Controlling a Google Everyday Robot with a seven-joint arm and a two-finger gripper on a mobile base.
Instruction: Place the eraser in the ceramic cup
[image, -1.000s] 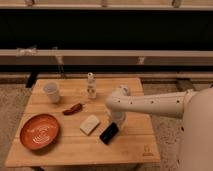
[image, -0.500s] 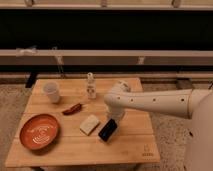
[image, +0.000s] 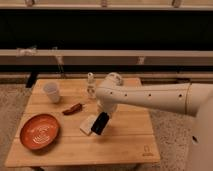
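The eraser (image: 100, 123), a thin black slab, hangs tilted just above the wooden table (image: 125, 145) near its middle. My gripper (image: 103, 114) comes down from the white arm and is shut on the eraser's upper end. The white ceramic cup (image: 52, 92) stands upright at the table's back left, well to the left of the gripper and apart from it.
A cream-white block (image: 87, 125) lies right beside the eraser on its left. A red pepper-like object (image: 73, 108) lies between the cup and the gripper. A small clear bottle (image: 90, 83) stands behind the gripper. An orange plate (image: 39, 131) is at the front left.
The arm has moved left and a little back, toward the cup side. The eraser has moved with it, away from the table's middle right.
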